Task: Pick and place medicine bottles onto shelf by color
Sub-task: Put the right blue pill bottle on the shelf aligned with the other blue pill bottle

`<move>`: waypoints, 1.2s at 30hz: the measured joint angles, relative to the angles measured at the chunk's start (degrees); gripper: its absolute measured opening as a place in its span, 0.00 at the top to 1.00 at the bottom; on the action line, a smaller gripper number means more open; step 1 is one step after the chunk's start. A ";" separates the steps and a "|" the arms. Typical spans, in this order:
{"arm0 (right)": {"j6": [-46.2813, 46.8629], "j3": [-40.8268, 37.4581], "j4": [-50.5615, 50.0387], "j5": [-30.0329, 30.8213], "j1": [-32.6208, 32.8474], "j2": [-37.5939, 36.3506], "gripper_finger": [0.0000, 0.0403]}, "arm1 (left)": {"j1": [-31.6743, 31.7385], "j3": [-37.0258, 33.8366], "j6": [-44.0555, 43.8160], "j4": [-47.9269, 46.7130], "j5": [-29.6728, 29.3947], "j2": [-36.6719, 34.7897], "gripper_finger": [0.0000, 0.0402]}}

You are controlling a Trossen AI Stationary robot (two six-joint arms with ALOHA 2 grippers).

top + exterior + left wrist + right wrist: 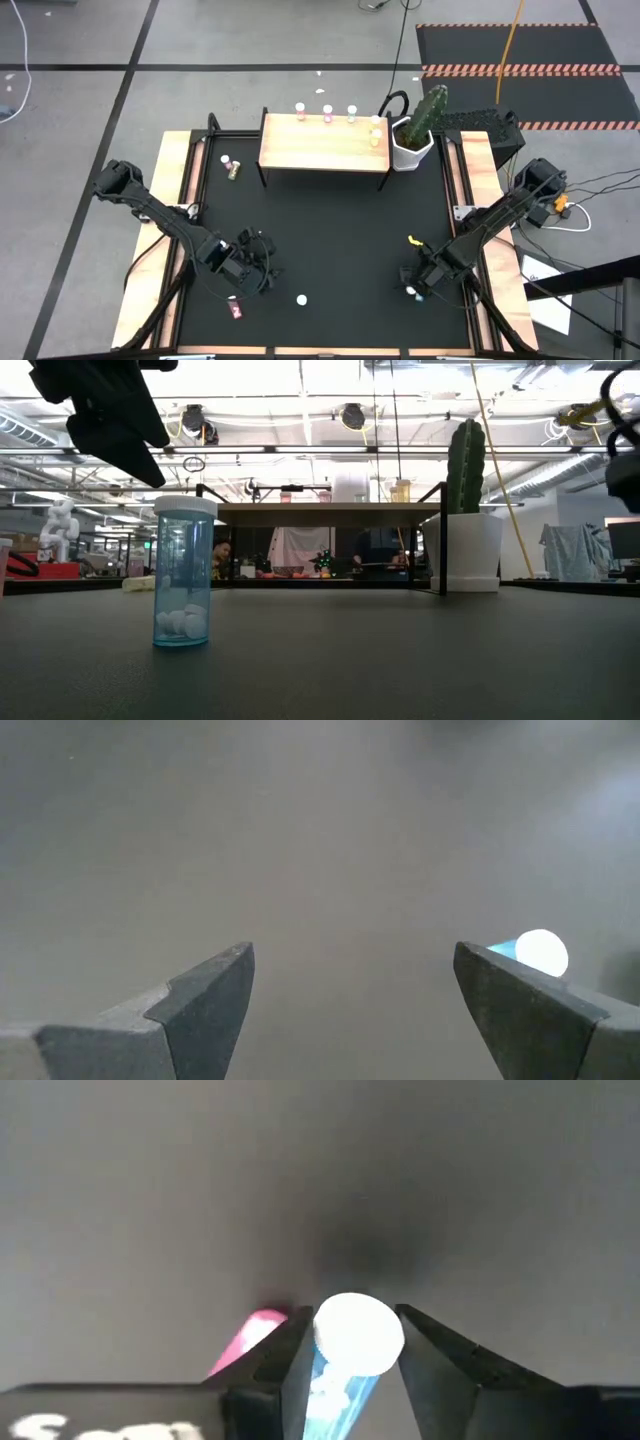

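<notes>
The right gripper [352, 1370] is low over the near right part of the tabletop [330, 240], and its jaws are closed on a teal bottle [350, 1342] with a white cap. A pink bottle [252, 1332] lies just beside it. I judge that the picking step is in hand here; the next move calls for lifting this bottle clear and carrying it to the shelf [320, 150] at the far side.

The left gripper [350, 995] hangs near the front left, with its jaws wide open and nothing between them. Another teal bottle [183, 572] stands upright near the front edge, a little to its side.

On the shelf several bottles [327, 112] already stand in a row along the far edge. The front half of the board is free, so there is room to put one down. The white pot with a cactus [415, 135] stands touching or just beside the right end of the shelf, so an approach from that side looks tight. The middle of the tabletop gives an open way.
</notes>
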 joint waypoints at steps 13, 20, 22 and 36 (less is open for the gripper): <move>-7.79 0.02 -13.99 16.80 -1.12 -14.49 0.69 | 6.01 0.00 4.43 4.72 2.56 0.00 0.14; -20.39 0.09 -13.85 37.43 -6.54 -22.97 0.69 | 13.54 0.00 16.09 21.74 11.08 0.00 0.14; -28.67 0.10 -10.17 41.43 -9.20 -24.44 0.69 | 16.41 0.00 18.45 27.80 13.00 -0.02 0.14; -116.90 0.13 45.06 30.98 -30.55 -25.77 0.69 | 36.34 0.09 28.68 55.49 29.36 3.57 0.14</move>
